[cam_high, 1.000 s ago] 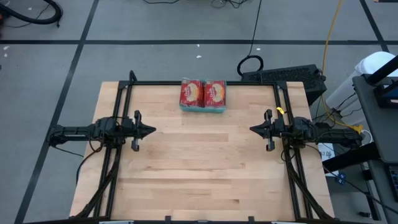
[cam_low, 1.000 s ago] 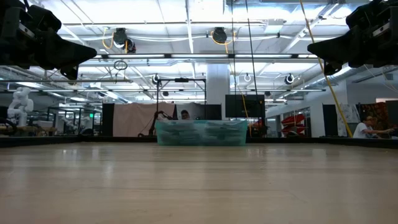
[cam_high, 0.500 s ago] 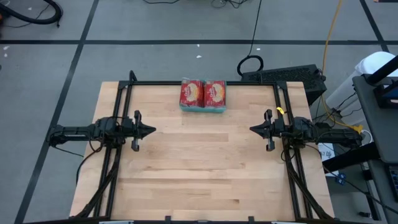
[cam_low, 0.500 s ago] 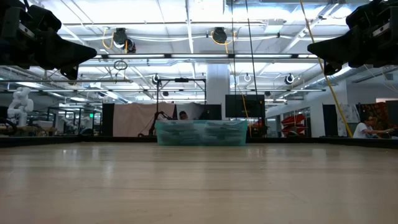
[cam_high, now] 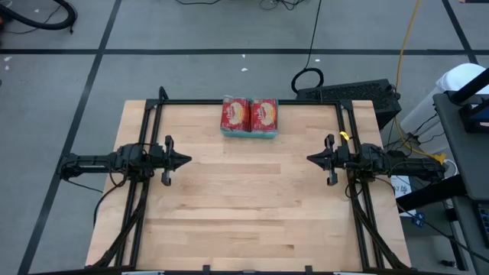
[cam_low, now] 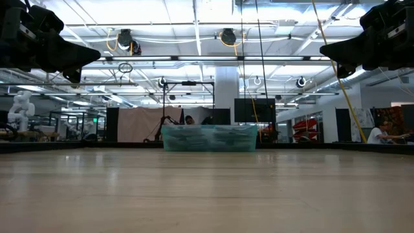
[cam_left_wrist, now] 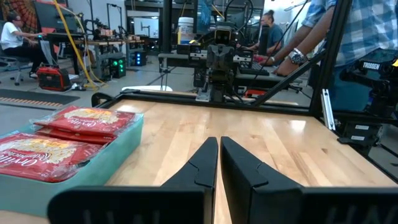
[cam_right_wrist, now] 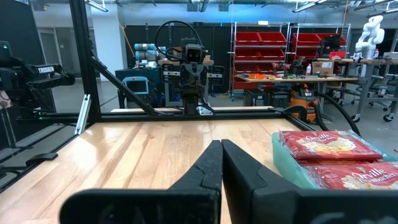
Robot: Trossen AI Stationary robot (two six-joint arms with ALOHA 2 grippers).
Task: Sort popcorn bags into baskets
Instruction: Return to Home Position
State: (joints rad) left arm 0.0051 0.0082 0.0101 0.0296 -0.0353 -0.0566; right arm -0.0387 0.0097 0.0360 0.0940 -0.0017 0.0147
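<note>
Red popcorn bags filling teal tray at far edge of table; none lying loose. Left gripper, right gripper hanging at opposite sides, jaws together, empty. Nothing moving since second ago: sorting seemingly finishing.

light wood table, grey floor with black tape lines, yellow cable far right, red storage bins off left, plaid-shirted person off right
</note>
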